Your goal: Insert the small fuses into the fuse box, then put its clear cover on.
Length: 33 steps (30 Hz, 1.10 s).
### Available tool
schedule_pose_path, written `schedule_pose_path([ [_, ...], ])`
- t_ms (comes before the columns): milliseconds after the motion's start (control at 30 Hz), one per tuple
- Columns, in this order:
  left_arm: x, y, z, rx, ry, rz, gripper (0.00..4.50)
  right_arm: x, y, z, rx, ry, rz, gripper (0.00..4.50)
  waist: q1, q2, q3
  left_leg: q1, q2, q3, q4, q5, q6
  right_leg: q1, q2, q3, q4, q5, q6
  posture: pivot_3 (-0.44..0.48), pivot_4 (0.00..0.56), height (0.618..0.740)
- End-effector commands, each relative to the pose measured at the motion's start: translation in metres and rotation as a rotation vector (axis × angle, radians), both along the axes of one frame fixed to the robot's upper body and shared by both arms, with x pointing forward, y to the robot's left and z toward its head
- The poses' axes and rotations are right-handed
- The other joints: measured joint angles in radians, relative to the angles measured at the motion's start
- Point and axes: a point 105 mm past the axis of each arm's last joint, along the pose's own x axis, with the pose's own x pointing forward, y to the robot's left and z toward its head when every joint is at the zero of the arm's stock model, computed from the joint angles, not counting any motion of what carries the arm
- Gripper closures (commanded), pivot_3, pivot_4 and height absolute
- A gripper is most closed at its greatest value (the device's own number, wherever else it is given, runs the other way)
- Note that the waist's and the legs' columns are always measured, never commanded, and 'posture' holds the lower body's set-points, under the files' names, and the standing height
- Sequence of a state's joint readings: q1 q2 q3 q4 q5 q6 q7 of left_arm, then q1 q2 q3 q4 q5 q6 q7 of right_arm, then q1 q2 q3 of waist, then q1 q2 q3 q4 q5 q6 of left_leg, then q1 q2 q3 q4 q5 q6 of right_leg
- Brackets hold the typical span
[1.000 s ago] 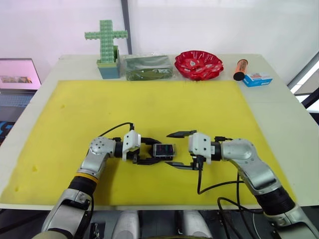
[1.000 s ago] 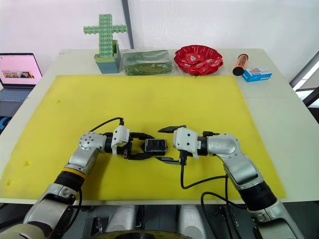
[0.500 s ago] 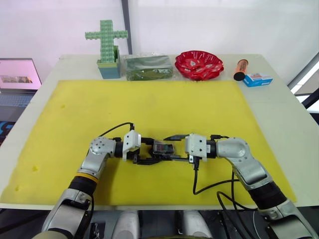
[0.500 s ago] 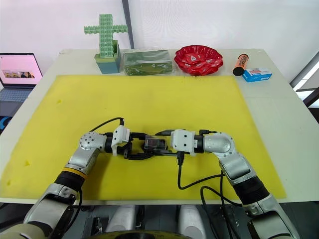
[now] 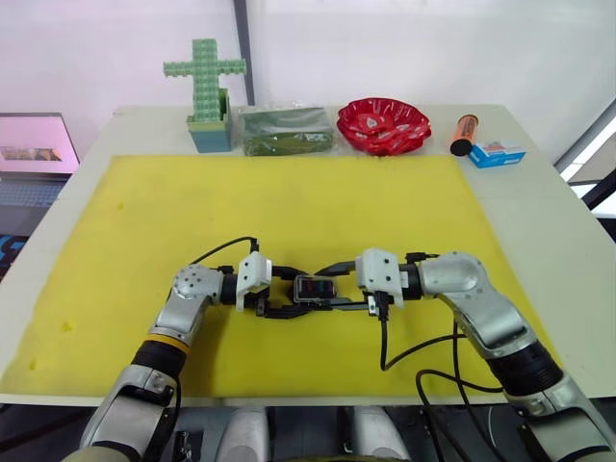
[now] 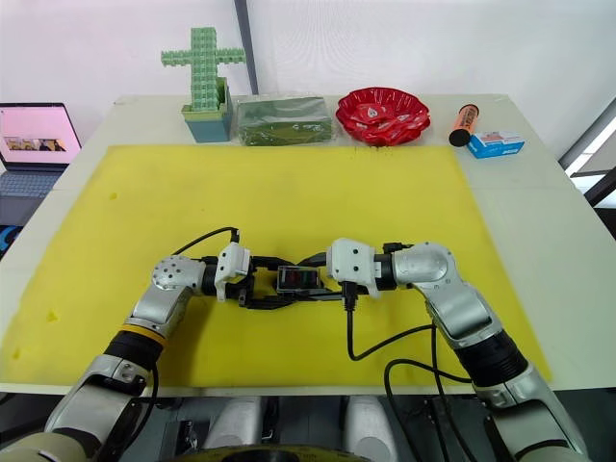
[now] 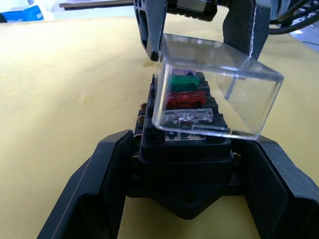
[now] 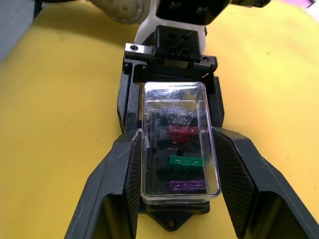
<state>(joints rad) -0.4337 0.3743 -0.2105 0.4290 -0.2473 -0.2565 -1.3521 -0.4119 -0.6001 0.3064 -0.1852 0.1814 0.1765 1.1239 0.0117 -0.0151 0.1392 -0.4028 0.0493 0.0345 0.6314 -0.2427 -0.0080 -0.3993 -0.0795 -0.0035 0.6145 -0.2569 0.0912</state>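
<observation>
Fuse box (image 7: pixel 185 164), black, clamped between the two fingers of the left gripper (image 5: pixel 289 293), low over the near middle of the yellow mat (image 5: pixel 289 207). Four small fuses seated in its slots: purple (image 8: pixel 187 186), green (image 8: pixel 185 163), red (image 8: pixel 183 133) and a pale clear-grey one (image 7: pixel 188 117), in a row running from the right gripper's side toward the left wrist. Clear cover (image 7: pixel 214 89) pinched between the fingers of the right gripper (image 8: pixel 174 184), sitting over the fuses but tilted in the left wrist view: the edge nearest the left gripper down on the box, the far edge raised, so not seated flat. Both pairs of fingers only narrowly parted, each closed on its own piece, the two grippers pointing at each other tip to tip.

Compared with a second ago: right gripper then spread wide and apart from the box, to its right; by half a second ago brought in and closed around the cover; now much the same grip, with the right forearm swung a little and the elbow further back. Left gripper and box unmoved across all three moments.

Well beyond both grippers, along the table's far edge: green brick cross (image 5: pixel 205 79), clear-wrapped green package (image 5: pixel 284 129), red dish (image 5: pixel 383 124), orange tube (image 5: pixel 463 134), blue box (image 5: pixel 498 153). Laptop (image 6: pixel 37 140) off to the left.
</observation>
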Motion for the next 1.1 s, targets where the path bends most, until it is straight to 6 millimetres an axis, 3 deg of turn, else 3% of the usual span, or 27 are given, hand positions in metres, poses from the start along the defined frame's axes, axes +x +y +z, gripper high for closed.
schedule_pose_path([
  [33,-0.006,-0.003,-0.008,0.017,0.010,-0.022,1.69,-0.002,0.009,0.013,0.037,0.003,0.027,2.65,0.000,0.000,0.000,0.000,0.000,0.000,0.000,0.000,0.000,0.000,0.000,0.000,0.000,0.000,0.000,0.000,0.150,0.740],
  [400,-0.006,-0.002,-0.010,0.018,0.012,-0.015,1.69,-0.001,0.006,0.004,-0.065,0.022,0.030,2.65,0.000,0.000,0.000,0.000,0.000,0.000,0.000,0.000,0.000,0.000,0.000,0.000,0.000,0.000,0.000,0.000,0.150,0.740],
  [1100,-0.008,-0.003,-0.011,0.018,0.010,-0.023,1.69,0.007,0.005,0.014,-0.194,0.011,-0.043,2.65,0.000,0.000,0.000,0.000,0.000,0.000,0.000,0.000,0.000,0.000,0.000,0.000,0.000,0.000,0.000,0.000,0.150,0.740],
])
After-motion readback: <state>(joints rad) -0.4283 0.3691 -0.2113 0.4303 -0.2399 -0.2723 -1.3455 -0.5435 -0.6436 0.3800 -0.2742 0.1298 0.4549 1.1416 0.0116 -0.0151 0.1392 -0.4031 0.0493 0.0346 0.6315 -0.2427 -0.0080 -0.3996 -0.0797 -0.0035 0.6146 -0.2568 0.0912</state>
